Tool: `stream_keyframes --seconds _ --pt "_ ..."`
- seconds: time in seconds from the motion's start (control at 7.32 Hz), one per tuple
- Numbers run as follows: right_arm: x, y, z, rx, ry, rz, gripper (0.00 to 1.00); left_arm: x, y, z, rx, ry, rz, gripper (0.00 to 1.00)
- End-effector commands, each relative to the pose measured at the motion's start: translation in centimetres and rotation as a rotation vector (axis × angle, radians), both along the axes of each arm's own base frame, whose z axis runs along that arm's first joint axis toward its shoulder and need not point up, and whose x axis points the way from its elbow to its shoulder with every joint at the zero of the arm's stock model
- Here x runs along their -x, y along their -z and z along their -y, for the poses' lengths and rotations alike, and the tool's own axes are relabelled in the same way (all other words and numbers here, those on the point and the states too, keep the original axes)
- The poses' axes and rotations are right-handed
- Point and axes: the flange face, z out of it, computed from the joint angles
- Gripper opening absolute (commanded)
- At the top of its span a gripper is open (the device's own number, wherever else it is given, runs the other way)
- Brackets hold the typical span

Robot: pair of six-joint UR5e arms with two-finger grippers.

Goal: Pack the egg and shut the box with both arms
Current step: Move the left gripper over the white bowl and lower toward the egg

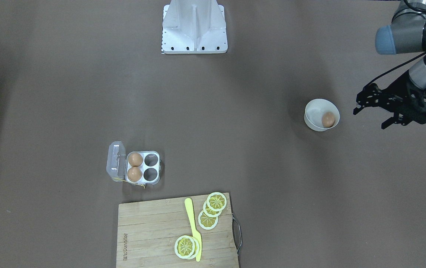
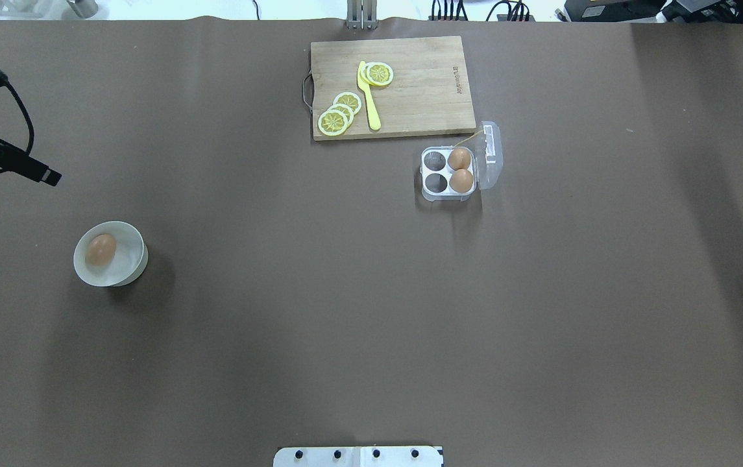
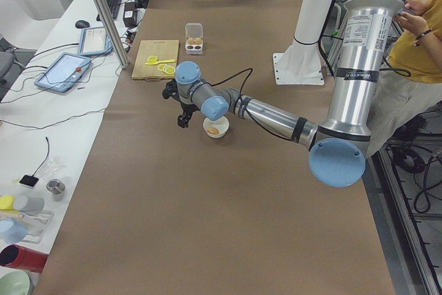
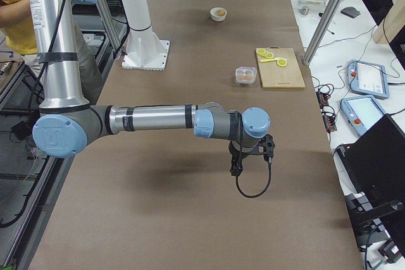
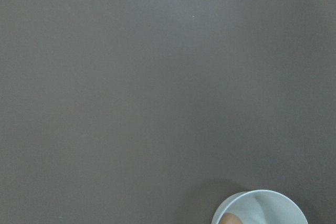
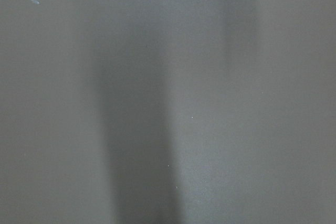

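A brown egg [image 1: 328,119] lies in a round white bowl [image 1: 314,108]; it also shows in the overhead view [image 2: 100,250]. My left gripper [image 1: 370,119] hovers open and empty just beside the bowl, fingers pointing down. The left wrist view shows only the bowl's rim [image 5: 273,199] and a bit of the egg at its bottom edge. The box [image 1: 153,167] stands with its clear lid [image 1: 116,160] folded open; two brown eggs [image 1: 135,166] fill the cups nearest the lid, and the other two cups are empty. My right gripper [image 4: 235,167] shows only in the exterior right view, far from the box; it is open.
A wooden cutting board [image 1: 149,230] with lemon slices and a yellow knife [image 1: 193,229] lies beside the box. The white pedestal [image 1: 194,28] stands at the robot's edge of the table. An operator [image 3: 414,39] stands by the robot.
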Motion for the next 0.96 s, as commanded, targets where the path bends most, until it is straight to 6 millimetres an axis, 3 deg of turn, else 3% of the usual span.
stream_keyframes --seconds 0.0,0.55,0.82 --pt "0.0 0.0 0.0 -0.002 0.002 -0.001 1.0 -3.4 0.0 -1.2 0.02 -0.025 0.017 0.88" --pt "0.1 -0.1 0.0 0.001 0.002 -0.001 1.0 -8.1 -0.4 -3.0 0.065 -0.021 0.06 0.85" --pt "0.3 -0.1 0.0 0.001 0.005 -0.001 1.0 -9.5 -0.9 -3.6 0.069 -0.023 0.082 0.85"
